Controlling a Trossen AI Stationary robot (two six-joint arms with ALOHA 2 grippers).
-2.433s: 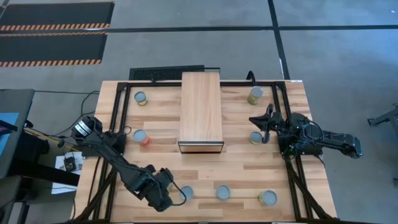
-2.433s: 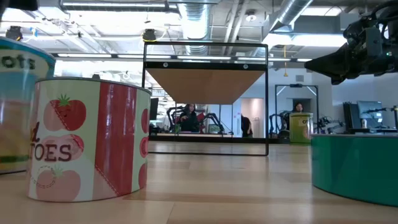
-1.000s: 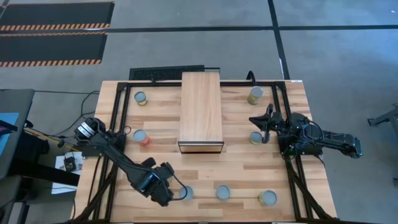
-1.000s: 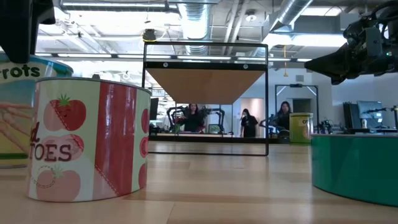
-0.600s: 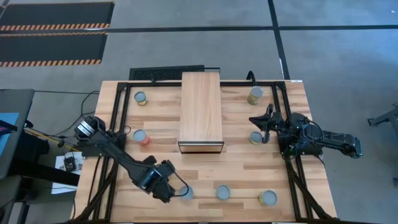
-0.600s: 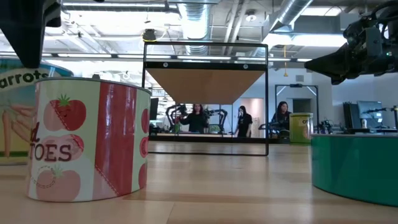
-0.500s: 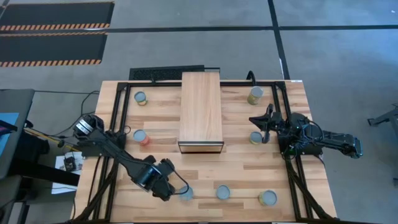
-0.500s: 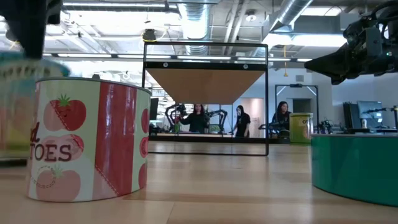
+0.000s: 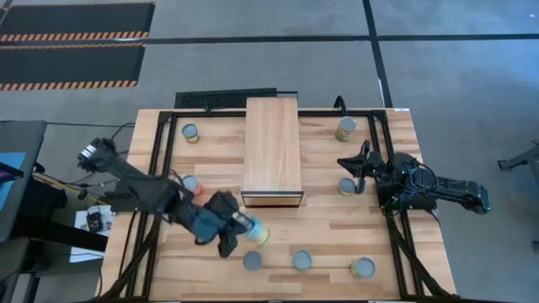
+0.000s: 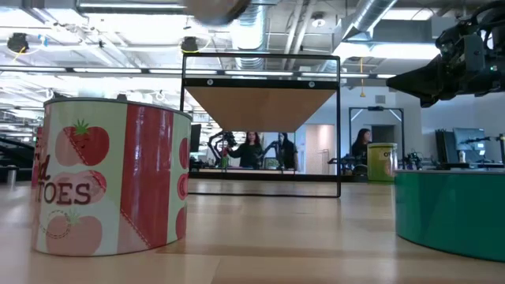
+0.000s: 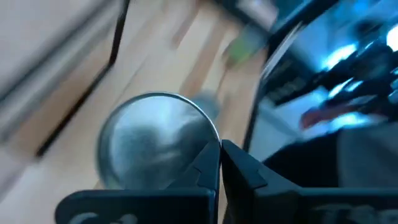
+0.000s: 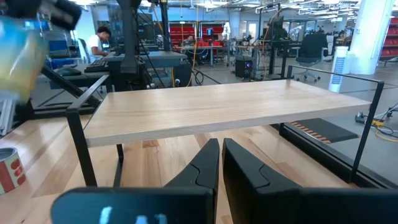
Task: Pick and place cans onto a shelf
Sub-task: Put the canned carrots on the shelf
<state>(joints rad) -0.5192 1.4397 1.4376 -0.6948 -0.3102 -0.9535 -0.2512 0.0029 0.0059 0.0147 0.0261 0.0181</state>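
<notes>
My left gripper (image 9: 242,225) is raised over the table's near middle, shut on a yellow-labelled can (image 9: 257,233) that tilts beside it. The can's silver top (image 11: 155,137) shows left of centre in the left wrist view, and it is a blur at the low view's top (image 10: 217,8). The light-wood shelf (image 9: 271,151) stands just beyond it, toward the far edge. My right gripper (image 9: 358,172) hangs slightly open and empty at the right, above a can (image 9: 345,186). A grey round shape (image 9: 251,261) near the front edge is the top of another can. My left gripper has its two fingers closed almost together on the rim of the can's top (image 11: 211,144), at the edge of the silver disc. The can is clear of the table and tilted, with its yellow side showing from above. Motion blur hides how far back the rim reaches.
Cans stand near the front edge (image 9: 301,259) (image 9: 362,268). Others are at the left (image 9: 192,185) (image 9: 190,132) and far right (image 9: 345,128). In the low view a tomato can (image 10: 110,177) and a green can (image 10: 450,213) are close by. A black frame rims the table.
My left gripper has swung quickly up and toward the shelf from the near edge. It has carried the yellow can off the table. The can stood upright beside the tomato can and is now tilted in the air.
</notes>
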